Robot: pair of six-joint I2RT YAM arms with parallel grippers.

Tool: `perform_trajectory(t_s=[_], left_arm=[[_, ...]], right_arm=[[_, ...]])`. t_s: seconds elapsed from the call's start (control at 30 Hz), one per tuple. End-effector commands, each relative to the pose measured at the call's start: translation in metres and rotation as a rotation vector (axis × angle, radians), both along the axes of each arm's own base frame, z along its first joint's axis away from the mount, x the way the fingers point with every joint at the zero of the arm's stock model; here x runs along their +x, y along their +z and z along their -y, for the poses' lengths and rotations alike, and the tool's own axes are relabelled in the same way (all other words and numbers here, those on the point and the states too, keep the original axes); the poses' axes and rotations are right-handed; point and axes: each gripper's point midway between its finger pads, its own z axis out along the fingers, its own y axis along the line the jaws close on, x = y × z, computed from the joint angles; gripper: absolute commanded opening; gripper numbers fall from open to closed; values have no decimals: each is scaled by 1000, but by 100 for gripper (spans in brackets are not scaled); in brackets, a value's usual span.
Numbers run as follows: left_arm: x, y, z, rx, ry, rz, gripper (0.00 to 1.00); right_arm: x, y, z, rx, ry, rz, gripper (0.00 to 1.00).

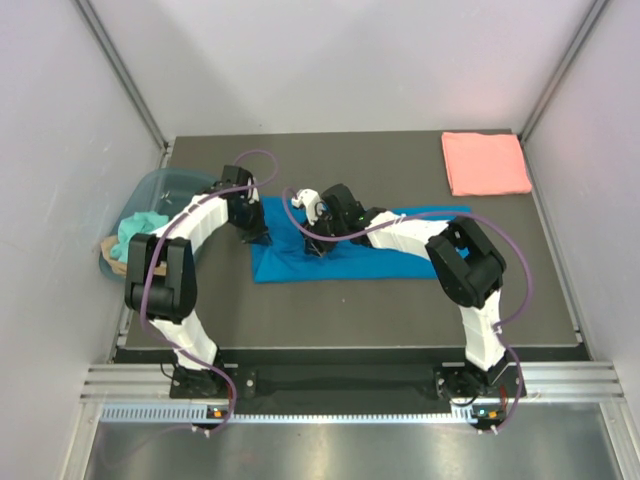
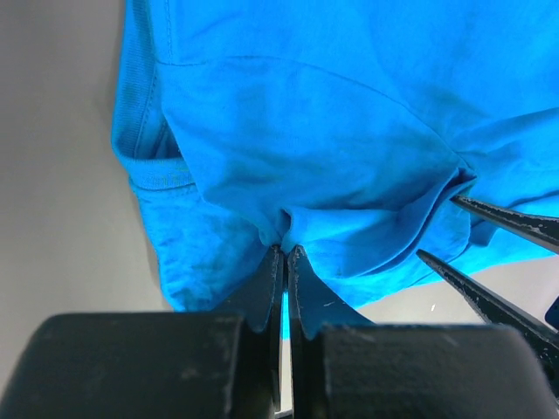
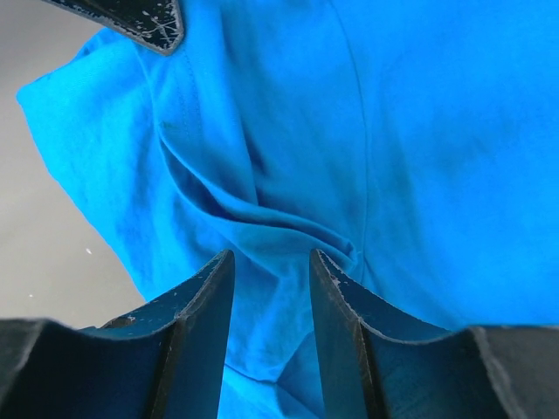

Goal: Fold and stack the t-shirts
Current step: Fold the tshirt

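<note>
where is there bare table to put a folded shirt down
Bare table runs along the near edge in front of the blue t-shirt, and across the far side between the tub and pink t-shirt. Crowded at the blue t-shirt's left end: left gripper, right gripper.

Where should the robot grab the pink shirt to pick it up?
Probably its near edge, coming in low from the robot's side. The pink shirt lies flat, folded into a square at the far right corner of the table, so only its edges offer something to pinch.
</note>
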Motion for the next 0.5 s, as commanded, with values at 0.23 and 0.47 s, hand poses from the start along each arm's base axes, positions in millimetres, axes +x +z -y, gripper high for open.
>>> perform_trajectory(t_s=[0.23, 0.47], left_arm=[[13, 11, -3, 19, 2, 34, 5], [12, 2, -11, 59, 5, 38, 32]], right_arm=[[26, 41, 1, 54, -35, 134, 41], [28, 39, 2, 36, -31, 131, 41]])
